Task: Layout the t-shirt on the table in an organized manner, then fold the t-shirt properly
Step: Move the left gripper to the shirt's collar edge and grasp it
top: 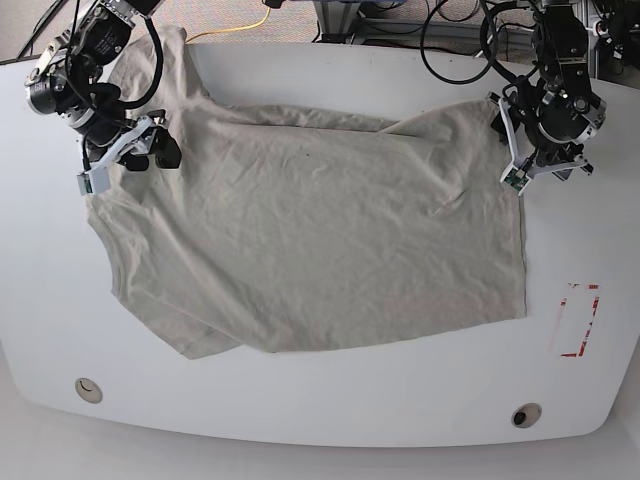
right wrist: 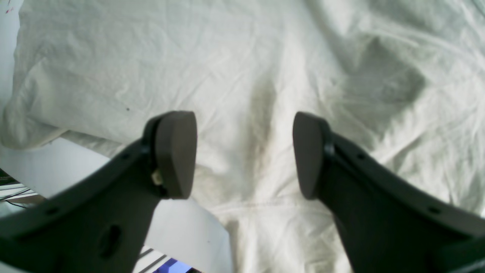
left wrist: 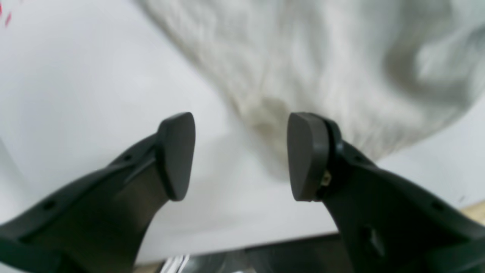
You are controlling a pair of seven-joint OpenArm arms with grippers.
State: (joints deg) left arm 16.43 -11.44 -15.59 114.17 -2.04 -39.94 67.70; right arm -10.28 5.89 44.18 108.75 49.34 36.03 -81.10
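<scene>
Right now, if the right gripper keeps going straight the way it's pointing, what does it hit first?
Most likely the wrinkled light khaki-grey cotton t-shirt. The right gripper stands open over it, and cloth fills the gap between its fingers. How far off the cloth is, the picture doesn't settle.

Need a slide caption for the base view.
T-shirt spread across white table, both hands open at its upper corners.

A white bench with rounded corners carries the khaki-grey t-shirt, spread wrinkled across its middle (a red-outlined rectangle lies just beside the shirt).
</scene>
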